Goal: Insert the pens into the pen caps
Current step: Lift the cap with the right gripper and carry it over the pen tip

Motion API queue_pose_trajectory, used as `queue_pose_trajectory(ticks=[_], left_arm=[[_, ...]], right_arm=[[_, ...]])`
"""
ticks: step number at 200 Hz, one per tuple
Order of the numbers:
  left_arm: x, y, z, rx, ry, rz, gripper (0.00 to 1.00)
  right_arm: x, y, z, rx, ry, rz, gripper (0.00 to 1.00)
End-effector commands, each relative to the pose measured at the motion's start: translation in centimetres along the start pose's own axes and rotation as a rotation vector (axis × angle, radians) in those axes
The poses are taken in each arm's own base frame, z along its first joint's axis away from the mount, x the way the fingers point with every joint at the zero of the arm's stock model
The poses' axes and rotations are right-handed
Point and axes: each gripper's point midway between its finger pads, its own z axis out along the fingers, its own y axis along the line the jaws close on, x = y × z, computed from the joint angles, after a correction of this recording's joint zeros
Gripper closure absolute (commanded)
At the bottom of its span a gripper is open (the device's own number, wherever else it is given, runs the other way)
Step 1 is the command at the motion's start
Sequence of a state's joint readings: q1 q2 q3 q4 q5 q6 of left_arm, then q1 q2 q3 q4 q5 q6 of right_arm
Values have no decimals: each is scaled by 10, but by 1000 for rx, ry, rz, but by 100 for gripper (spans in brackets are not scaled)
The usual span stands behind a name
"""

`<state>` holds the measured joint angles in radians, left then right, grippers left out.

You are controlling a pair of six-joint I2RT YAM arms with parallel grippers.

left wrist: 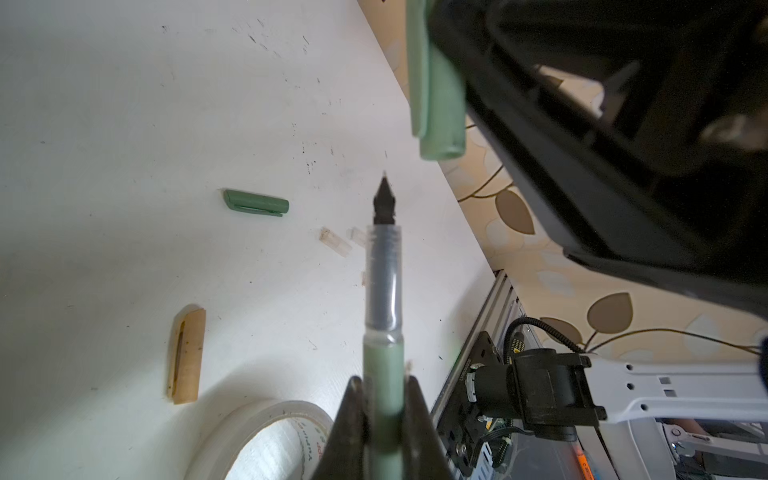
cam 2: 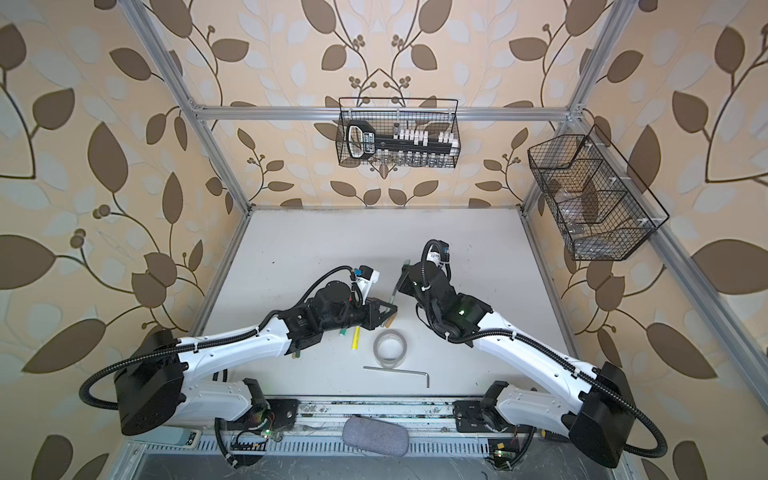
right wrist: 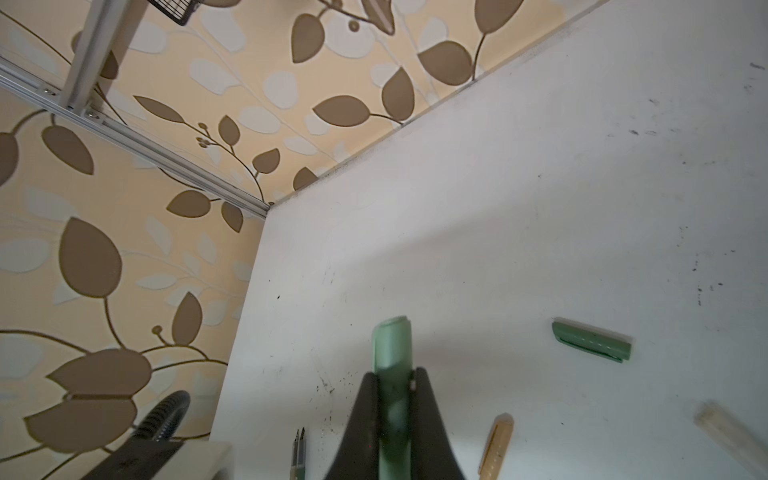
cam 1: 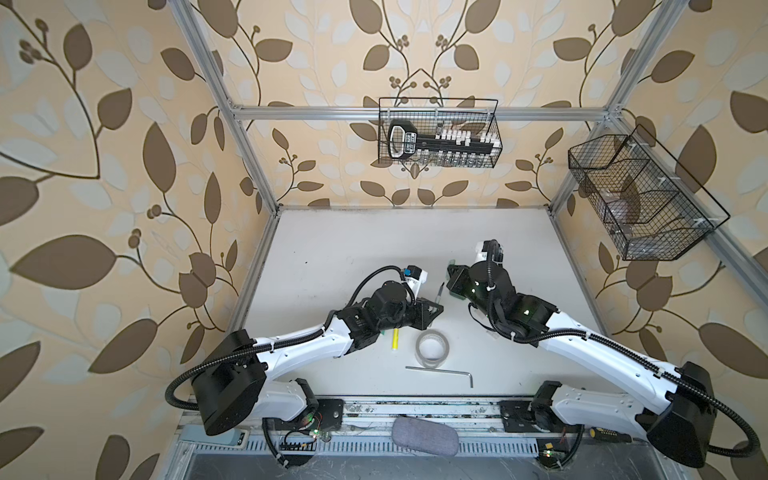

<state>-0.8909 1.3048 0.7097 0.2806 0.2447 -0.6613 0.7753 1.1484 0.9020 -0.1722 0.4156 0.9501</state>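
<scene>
My left claw [left wrist: 384,399] is clenched on the grey-green pen [left wrist: 383,291], gripping it low on the coloured barrel so that the clear section and the dark nib stick far out ahead of me, above the table [left wrist: 104,124]. My right claw [right wrist: 395,386] is clamped around the pale green cap [right wrist: 392,353], which in the left wrist view hangs close to the nib with its open mouth facing it, but off to one side and not on the pen's line. That offset is my main worry: if I push now, I expect the nib to strike the rim or slide past outside the cap. With so much pen overhanging my grip, a side knock could swing it in the jaws or pull it loose. The cap could also slide back between my right fingers under a hard push, since its plastic looks smooth. Below lie the dark green cap [left wrist: 255,203], the tan cap [left wrist: 187,353], the clear caps [left wrist: 334,241] and the tape roll [left wrist: 232,440]; anything I drop may bounce among them and be awkward to pick up again.
</scene>
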Motion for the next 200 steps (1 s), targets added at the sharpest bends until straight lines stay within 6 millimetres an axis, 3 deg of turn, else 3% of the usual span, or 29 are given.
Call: queue_pose_trajectory(ticks=[1, 93, 200], left_arm=[[-13, -17, -8, 52, -66, 52, 100], [-15, -17, -15, 42, -86, 58, 100], [-16, -16, -18, 35, -96, 56, 100]], right_arm=[[-15, 17, -3, -40, -43, 46, 97], [-3, 23, 10, -44, -5, 40, 97], [15, 15, 12, -39, 26, 36, 97]])
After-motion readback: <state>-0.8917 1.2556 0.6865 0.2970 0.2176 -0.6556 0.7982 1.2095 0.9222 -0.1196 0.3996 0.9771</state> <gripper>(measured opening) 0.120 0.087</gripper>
